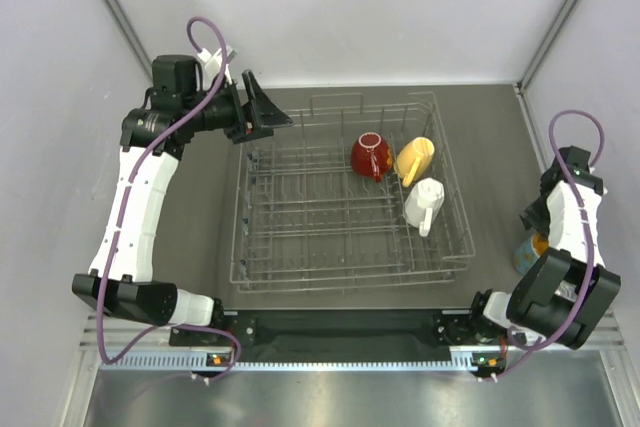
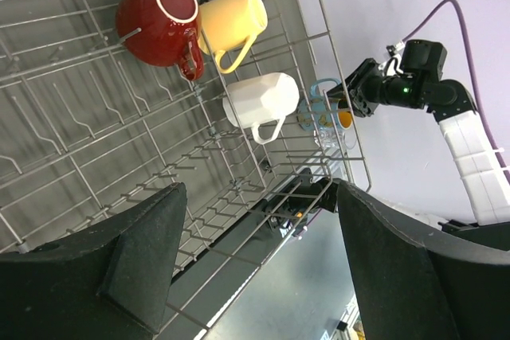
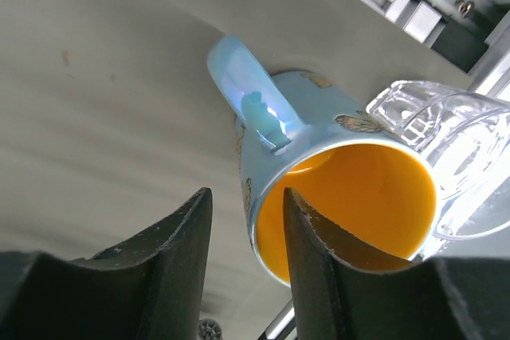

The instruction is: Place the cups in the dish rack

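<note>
In the dish rack (image 1: pixel 300 219) a red cup (image 1: pixel 370 155), a yellow mug (image 1: pixel 415 160) and a white mug (image 1: pixel 425 203) lie at the right side. The left wrist view shows them too: the red cup (image 2: pixel 155 9), the yellow mug (image 2: pixel 231 20) and the white mug (image 2: pixel 259 101). My left gripper (image 1: pixel 262 112) hangs open and empty over the rack's far left corner. On the table right of the rack, a blue mug (image 3: pixel 319 109) with an orange inside lies against a clear glass (image 3: pixel 446 133). My right gripper (image 3: pixel 247 197) straddles the mug's rim, one finger inside and one outside, with a gap still showing.
The rack (image 2: pixel 80 141) has upright wire tines across its floor and raised wire sides. The blue mug (image 1: pixel 527 250) sits close to the right wall and the table's near edge, partly under the right arm. Grey walls enclose the table on three sides.
</note>
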You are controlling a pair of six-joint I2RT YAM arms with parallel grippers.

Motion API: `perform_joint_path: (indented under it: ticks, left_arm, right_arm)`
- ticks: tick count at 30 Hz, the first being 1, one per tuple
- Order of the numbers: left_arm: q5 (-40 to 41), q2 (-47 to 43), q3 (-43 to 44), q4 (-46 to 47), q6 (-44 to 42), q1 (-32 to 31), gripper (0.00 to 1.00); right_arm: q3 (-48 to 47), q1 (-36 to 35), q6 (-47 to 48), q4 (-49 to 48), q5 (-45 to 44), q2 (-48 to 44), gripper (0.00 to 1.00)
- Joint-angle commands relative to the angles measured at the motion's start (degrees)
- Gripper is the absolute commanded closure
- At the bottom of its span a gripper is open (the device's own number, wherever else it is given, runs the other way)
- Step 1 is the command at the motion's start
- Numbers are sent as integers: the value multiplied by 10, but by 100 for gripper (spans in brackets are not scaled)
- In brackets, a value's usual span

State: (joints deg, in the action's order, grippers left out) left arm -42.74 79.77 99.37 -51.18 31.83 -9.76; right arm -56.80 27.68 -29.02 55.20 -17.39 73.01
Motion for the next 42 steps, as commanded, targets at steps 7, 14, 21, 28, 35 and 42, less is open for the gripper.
perform_joint_path:
  ticks: [7, 14, 21, 28, 35, 42]
  left_arm:
    - [-14, -12, 18, -7, 2, 6, 20]
    - [-18, -15, 14, -8, 6, 6, 20]
    - [-21, -12, 28, -11, 3, 6, 20]
    - [-33, -3, 48, -12, 5, 6, 20]
    - [-37, -15, 35, -6, 14, 6, 16]
    - [-63, -40, -21, 85, 73, 6, 2]
  right_arm:
    - [39, 6, -2, -58, 26, 12, 81]
    - [3, -11, 1, -62, 86, 12, 100]
    - [-112, -65, -21, -32, 82, -10, 100]
    - [-371, -216, -62, 12, -4, 35, 100]
    - [-612, -271, -55, -21, 62, 99, 100]
    - [-559, -316, -224, -209, 334, 79, 100]
